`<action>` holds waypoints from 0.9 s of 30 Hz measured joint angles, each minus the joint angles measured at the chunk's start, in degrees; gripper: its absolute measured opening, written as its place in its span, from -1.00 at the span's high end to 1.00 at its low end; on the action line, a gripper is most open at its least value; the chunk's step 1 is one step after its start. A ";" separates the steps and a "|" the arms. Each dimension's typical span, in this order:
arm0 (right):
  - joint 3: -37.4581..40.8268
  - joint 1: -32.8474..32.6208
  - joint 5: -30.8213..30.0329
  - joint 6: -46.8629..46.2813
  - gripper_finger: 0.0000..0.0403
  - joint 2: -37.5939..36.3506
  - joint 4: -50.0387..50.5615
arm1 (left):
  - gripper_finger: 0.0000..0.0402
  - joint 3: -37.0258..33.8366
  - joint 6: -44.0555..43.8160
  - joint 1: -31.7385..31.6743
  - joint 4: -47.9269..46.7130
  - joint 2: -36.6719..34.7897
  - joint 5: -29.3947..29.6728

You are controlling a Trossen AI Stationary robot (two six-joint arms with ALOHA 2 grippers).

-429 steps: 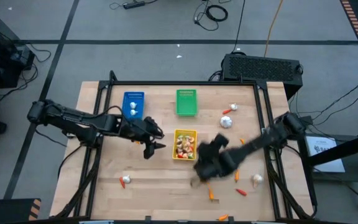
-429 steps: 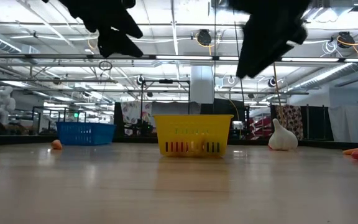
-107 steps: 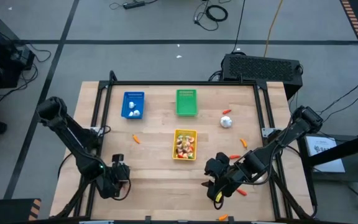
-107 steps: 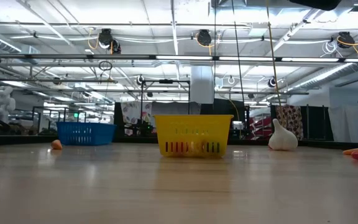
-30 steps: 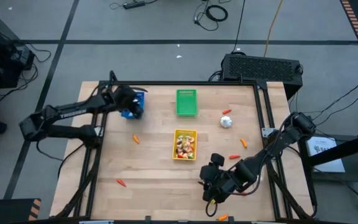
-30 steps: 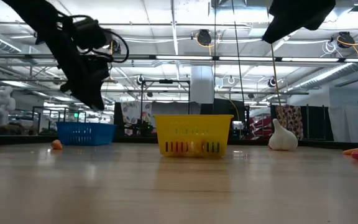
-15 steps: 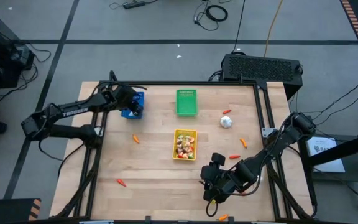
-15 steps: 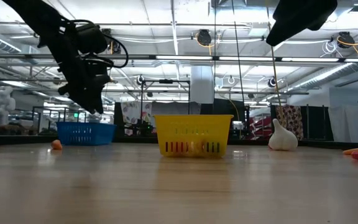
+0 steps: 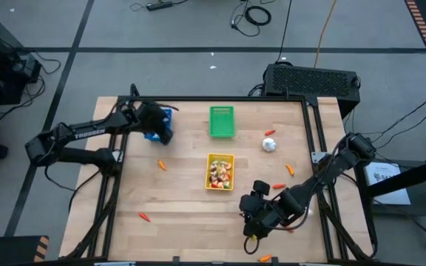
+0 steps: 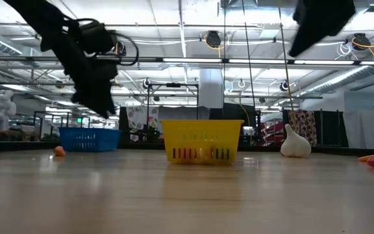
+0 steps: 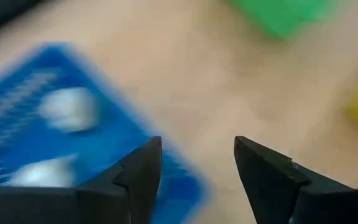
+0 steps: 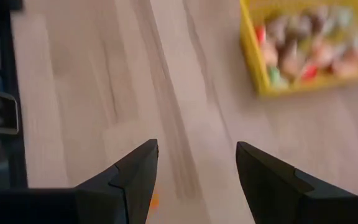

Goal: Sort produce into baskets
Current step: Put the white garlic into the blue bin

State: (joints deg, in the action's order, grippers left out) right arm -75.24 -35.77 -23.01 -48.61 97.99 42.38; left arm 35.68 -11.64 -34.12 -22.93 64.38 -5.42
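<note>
Left tool (image 11: 196,163) gapes over blue basket's (image 11: 23,127) edge.

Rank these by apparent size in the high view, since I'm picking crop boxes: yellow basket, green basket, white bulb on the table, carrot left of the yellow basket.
1. Yellow basket and green basket: look alike, no ranking.
2. White bulb.
3. Carrot, smallest.

The high view looks straight down on the whole table (image 9: 191,199). The low view faces level across it. Both share the yellow basket (image 9: 220,171), as does the right wrist view.
</note>
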 joint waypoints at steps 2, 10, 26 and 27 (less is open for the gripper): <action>0.00 0.57 4.12 -2.81 -0.03 -0.11 3.07 | -0.03 -0.30 -0.43 3.57 3.04 0.00 -3.80; 0.00 1.27 20.92 -16.06 -0.03 -0.15 18.61 | -0.03 -2.21 -4.52 25.51 19.86 0.00 -4.46; 5.80 0.40 39.95 -32.36 -0.03 -0.24 41.90 | -0.04 -3.23 3.50 47.77 35.75 5.20 11.90; 7.28 0.35 40.50 -32.33 -0.03 -0.24 40.83 | -0.04 -3.23 3.47 47.77 35.70 5.79 11.90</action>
State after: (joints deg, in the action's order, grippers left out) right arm -67.97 -35.42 17.49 -80.94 97.76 83.21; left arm 32.45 -8.17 13.65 12.77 70.17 6.48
